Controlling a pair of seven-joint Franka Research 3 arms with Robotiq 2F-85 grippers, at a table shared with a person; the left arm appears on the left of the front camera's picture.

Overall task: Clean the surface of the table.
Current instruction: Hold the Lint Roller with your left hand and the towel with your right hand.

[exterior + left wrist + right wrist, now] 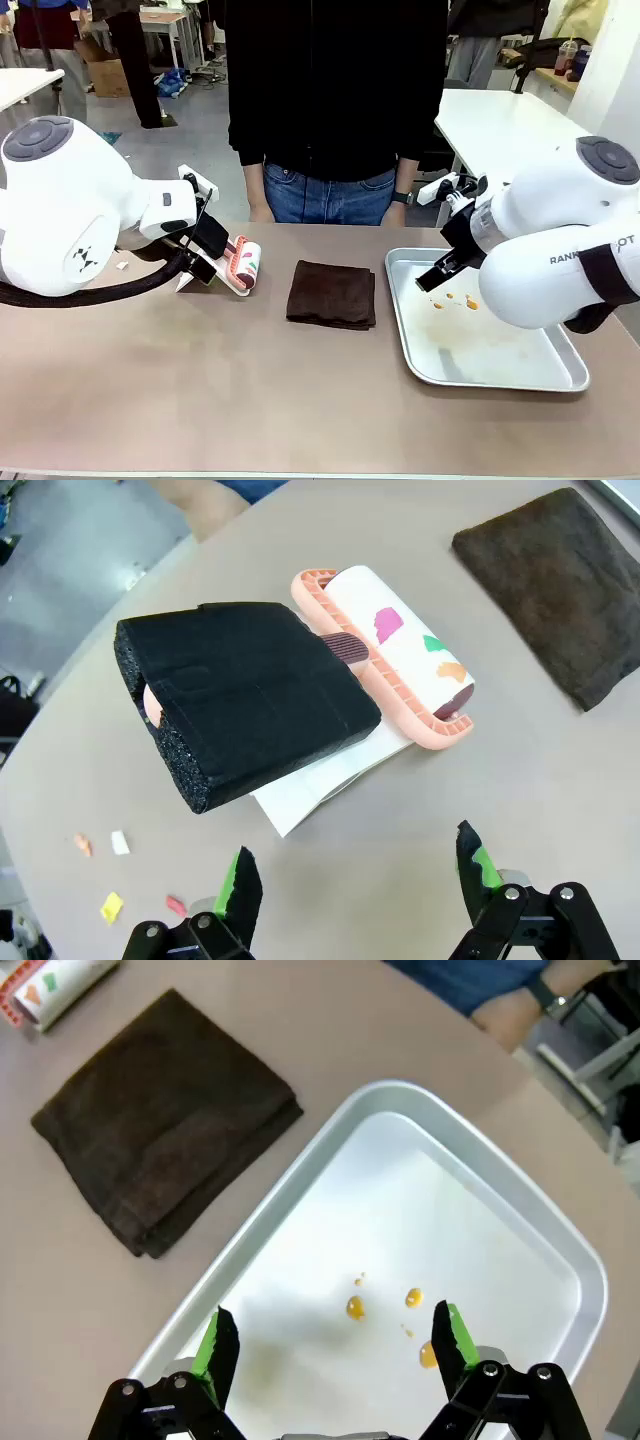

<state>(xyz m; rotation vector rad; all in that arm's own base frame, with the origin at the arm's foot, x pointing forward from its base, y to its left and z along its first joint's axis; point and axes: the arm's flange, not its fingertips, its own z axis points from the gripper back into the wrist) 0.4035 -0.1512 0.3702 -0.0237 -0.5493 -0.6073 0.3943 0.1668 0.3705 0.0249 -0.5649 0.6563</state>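
The beige-brown table point(250, 400) carries a lint roller point(243, 264) at the left, with a pink frame, a patterned white roll and a black foam handle point(250, 700). My left gripper point(358, 880) hovers open just short of that handle, touching nothing. Small paper scraps point(110, 907) in orange, white, yellow and red lie on the table beside it. A folded dark brown cloth point(332, 293) rests at the middle. My right gripper point(335, 1340) hangs open over a silver tray point(500, 1200), where orange drops point(355, 1307) dot the floor.
A person in a black top and jeans point(330, 190) stands at the far edge, hands by the table. A white sheet point(330, 780) lies under the roller. White-topped tables point(500, 125) stand behind. The near half of the table is bare.
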